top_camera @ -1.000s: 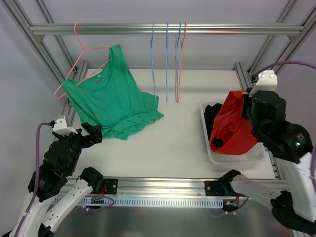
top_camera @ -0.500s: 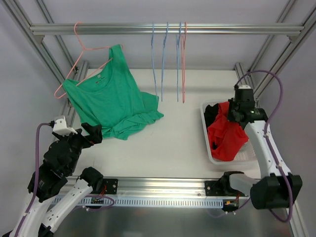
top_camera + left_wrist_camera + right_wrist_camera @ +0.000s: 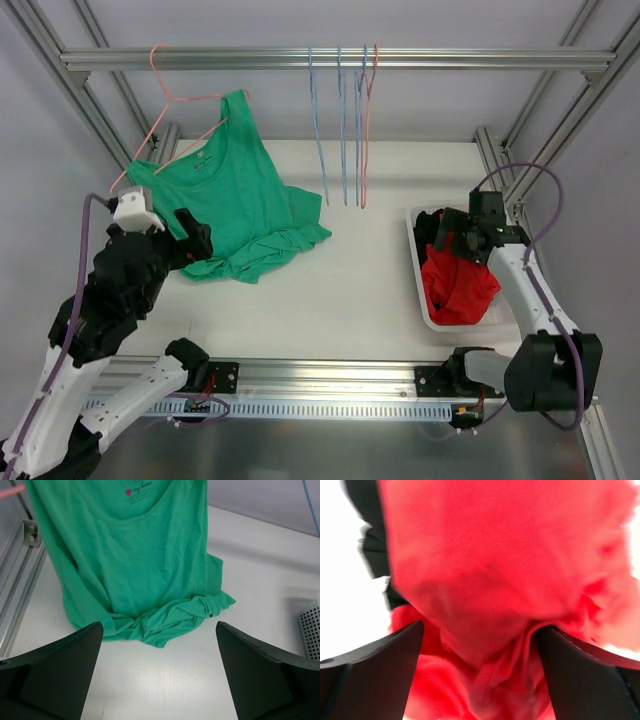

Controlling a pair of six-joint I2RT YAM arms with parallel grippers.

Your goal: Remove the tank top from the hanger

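Left arm raised with elbow bent. Left gripper [image 3: 196,244] is spread wide and empty, pointing at the green tank top [image 3: 225,200]. The top hangs on the pink hanger [image 3: 190,98], its hem bunched on the table [image 3: 350,290]. Right arm is stretched over the basket [image 3: 417,275], right gripper [image 3: 458,240] spread wide above the red garment [image 3: 455,285].

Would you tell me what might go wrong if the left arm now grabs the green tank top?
The hem of the green fabric tank top lies bunched on the white table, so the left arm's open fingers may pinch only a fold. Pulling could drag the pink wire hanger along the metal rail toward the blue wire hangers.
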